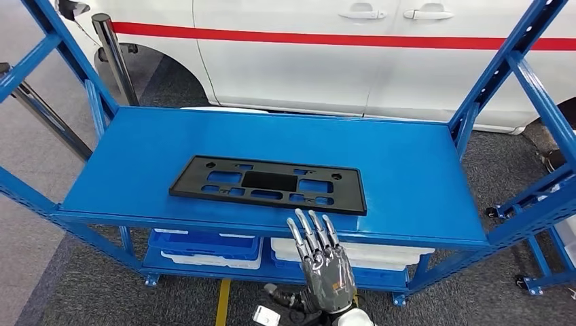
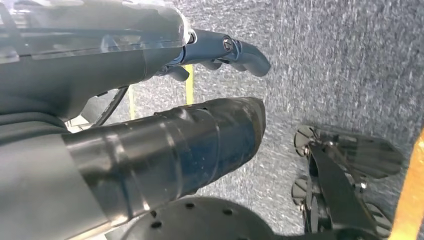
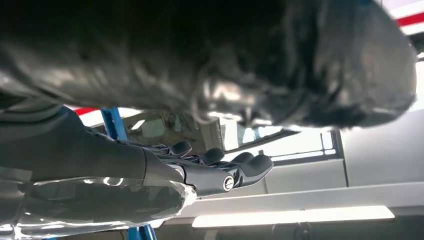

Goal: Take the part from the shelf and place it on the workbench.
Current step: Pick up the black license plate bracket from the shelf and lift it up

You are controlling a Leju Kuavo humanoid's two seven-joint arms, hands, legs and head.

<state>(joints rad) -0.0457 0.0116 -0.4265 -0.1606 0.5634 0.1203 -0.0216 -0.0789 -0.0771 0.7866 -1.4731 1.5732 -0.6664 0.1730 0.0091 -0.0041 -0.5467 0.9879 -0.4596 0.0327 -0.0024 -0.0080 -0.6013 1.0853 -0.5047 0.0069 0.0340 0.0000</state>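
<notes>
Left hand (image 2: 150, 95): you see it in its wrist view hanging over grey carpet, thumb and dark fingers apart with nothing between them, so it reads as wide and free.
Shelf (image 1: 136, 149): your top deck is a blue metal sheet between blue uprights, with a white car just behind it and blue and white bins (image 1: 204, 246) on the lower level.
Part (image 1: 268, 185): the flat black plate with cut-outs lies flat on that deck, slightly skewed, its near long edge close to the front lip.
Right hand (image 1: 320, 255): it is raised in front of the shelf's front edge, fingers straight and spread, holding nothing, fingertips just short of the part's near edge and right of its middle.
Step in hand, as you should judge it: the reach toward the part, grasp not yet made.
How to do it well: you probably want to come in low over the front lip and take the near edge. The plate is thin and flat, so your fingers will likely need to get under it; drawing it slightly over the lip may help.
</notes>
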